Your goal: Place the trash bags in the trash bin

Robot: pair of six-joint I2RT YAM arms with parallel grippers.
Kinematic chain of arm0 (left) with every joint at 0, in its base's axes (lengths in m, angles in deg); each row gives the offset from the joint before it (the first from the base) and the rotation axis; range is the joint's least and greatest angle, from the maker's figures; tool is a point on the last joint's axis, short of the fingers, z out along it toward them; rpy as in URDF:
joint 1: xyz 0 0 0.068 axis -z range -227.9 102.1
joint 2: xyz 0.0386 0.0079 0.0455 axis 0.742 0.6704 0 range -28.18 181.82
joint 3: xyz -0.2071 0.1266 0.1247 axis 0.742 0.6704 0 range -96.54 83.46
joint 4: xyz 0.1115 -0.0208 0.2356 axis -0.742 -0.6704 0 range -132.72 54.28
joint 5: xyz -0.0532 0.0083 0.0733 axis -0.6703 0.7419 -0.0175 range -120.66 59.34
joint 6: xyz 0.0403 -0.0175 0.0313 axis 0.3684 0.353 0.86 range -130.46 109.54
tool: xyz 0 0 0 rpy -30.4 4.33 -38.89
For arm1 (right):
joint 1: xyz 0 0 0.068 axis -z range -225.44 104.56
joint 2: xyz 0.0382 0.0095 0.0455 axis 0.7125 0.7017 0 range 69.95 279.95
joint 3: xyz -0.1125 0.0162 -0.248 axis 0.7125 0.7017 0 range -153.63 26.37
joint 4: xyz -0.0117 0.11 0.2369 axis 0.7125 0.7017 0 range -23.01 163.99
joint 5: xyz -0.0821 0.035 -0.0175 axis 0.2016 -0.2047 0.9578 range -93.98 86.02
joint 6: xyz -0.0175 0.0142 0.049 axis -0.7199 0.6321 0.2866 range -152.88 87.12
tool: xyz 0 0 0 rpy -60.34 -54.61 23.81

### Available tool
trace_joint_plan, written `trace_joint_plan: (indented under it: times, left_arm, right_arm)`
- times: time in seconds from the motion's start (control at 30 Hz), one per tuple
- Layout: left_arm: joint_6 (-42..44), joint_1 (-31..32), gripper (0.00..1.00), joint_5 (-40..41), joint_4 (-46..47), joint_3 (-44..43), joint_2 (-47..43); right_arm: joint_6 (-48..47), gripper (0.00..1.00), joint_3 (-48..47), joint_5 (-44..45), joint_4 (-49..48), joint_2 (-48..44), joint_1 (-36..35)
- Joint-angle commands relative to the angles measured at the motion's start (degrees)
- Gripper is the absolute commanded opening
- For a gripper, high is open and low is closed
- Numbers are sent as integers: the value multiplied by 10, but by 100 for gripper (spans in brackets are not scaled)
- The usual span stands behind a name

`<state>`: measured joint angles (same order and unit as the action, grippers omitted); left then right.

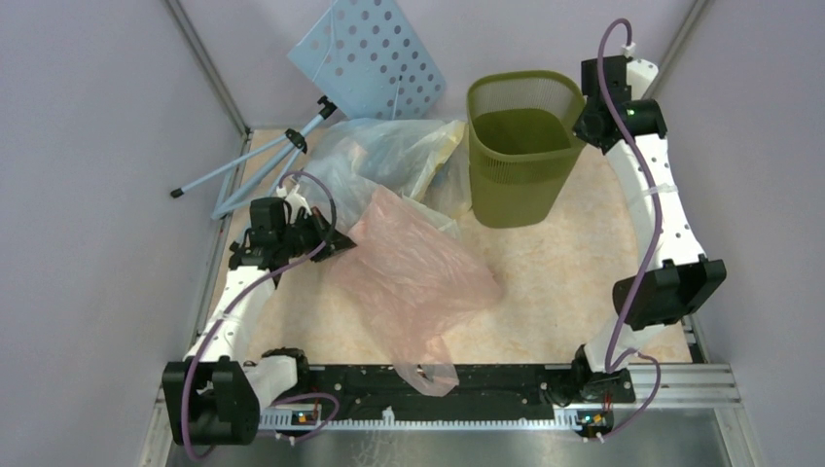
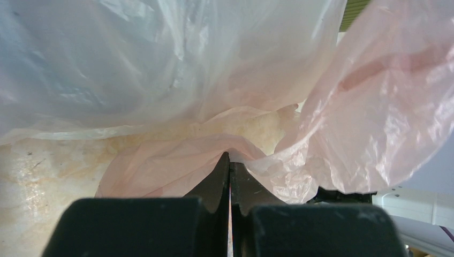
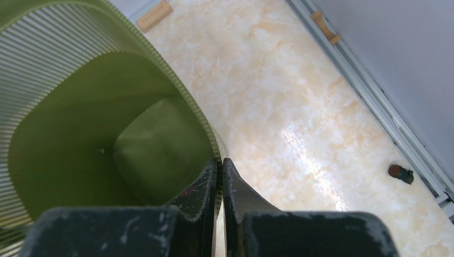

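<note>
The olive-green mesh trash bin (image 1: 516, 146) stands upright at the back centre-right; its inside (image 3: 107, 134) looks empty. My right gripper (image 1: 587, 125) (image 3: 220, 163) is shut on the bin's rim (image 3: 206, 126) at its right side. A pale pink trash bag (image 1: 418, 272) spreads across the middle of the table and hangs over the front rail. My left gripper (image 1: 342, 236) (image 2: 229, 158) is shut on the pink bag's edge (image 2: 375, 107) at its left side. Clear and yellowish bags (image 1: 389, 156) (image 2: 160, 59) lie heaped behind it, left of the bin.
A blue perforated board (image 1: 370, 58) on a folding stand with pale blue legs (image 1: 253, 161) leans at the back left. The front rail (image 1: 486, 384) runs along the near edge. A small dark object (image 3: 400, 173) lies by the right wall track.
</note>
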<state>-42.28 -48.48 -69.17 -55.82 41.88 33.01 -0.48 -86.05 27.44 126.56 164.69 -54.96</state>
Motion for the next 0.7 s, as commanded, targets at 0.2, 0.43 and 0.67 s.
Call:
trace_joint_plan:
  times: [0.2, 0.43, 0.67]
  left_arm:
    - [31, 1, 0, -3, -4, -66, 40]
    - [36, 1, 0, -18, 1, -96, 49]
    - [34, -2, 1, -29, 1, -126, 74]
  right_arm:
    - [-29, 0, 126, -90, 36, -182, 2]
    - [-23, 0, 167, -190, 53, -239, -10]
    - [1, 12, 177, -223, 45, -231, -61]
